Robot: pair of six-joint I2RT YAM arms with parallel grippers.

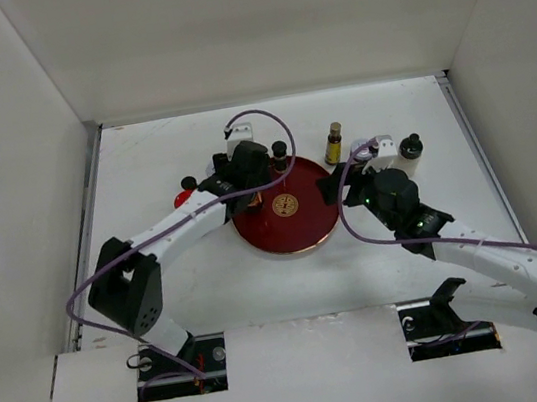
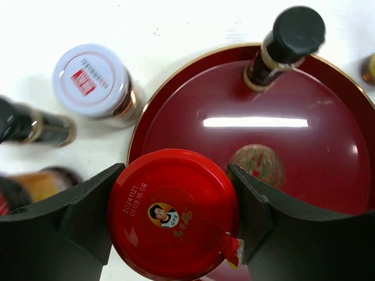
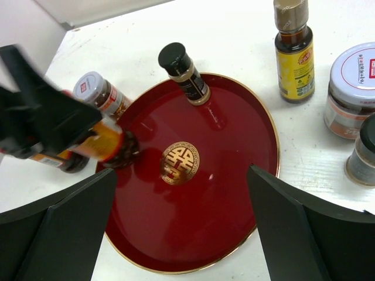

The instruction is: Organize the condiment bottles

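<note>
My left gripper [image 2: 176, 202] is shut on a red-capped jar [image 2: 173, 213] with an orange label [image 3: 108, 143]. It holds the jar at the left rim of the round dark-red tray [image 1: 298, 232]; I cannot tell whether the jar's base rests on it. A black-capped bottle [image 3: 181, 73] stands on the tray's far side [image 1: 279, 149]. My right gripper [image 3: 184, 228] is open and empty over the tray's right rim. A white-lidded jar [image 2: 91, 82] stands just off the tray's left rim.
Right of the tray stand a slim amber bottle [image 1: 335, 143], a second white-lidded jar [image 1: 382, 151] and a small black-capped bottle [image 1: 411, 147]. A second red-capped bottle [image 1: 188, 185] and a dark bottle [image 2: 29, 126] stand to the left. White walls enclose the table.
</note>
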